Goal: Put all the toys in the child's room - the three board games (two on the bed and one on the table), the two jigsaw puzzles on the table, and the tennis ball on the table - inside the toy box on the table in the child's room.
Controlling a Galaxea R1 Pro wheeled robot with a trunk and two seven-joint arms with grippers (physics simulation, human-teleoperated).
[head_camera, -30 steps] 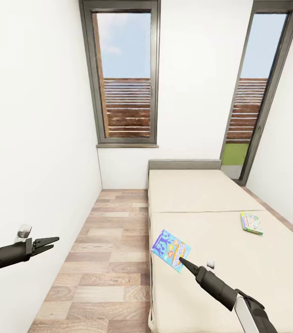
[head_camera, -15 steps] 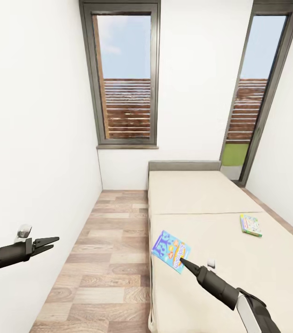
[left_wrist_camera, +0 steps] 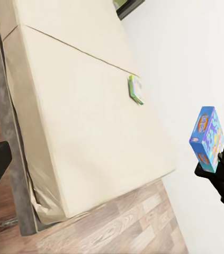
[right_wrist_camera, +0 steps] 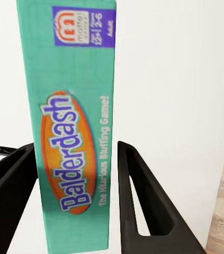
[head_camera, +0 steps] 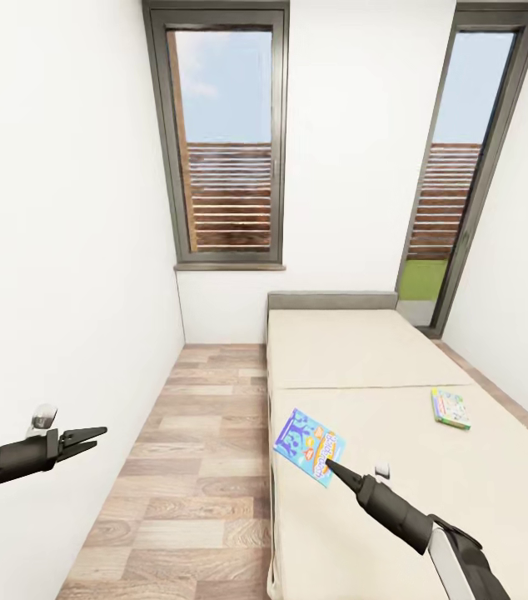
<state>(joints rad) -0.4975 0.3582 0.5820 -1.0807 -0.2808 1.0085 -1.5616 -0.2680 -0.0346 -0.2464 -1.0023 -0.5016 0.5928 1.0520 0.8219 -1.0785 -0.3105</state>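
Holding blue board game [right_wrist_camera: 74, 127] between fingers of right gripper [head_camera: 331, 463], box edge-on between both fingers [right_wrist_camera: 143, 201], lifted above bed [head_camera: 464, 500]. Judgement: keep squeeze steady, carry box level, avoid swinging toward wall. Pale green-edged board game [head_camera: 450, 407] lies flat on bed, well beyond fingers. Left gripper [head_camera: 89, 437] wide open, holding nothing. Right wrist view gives lettering "Balderdash"; left wrist view [left_wrist_camera: 207, 137] gives box off mattress.
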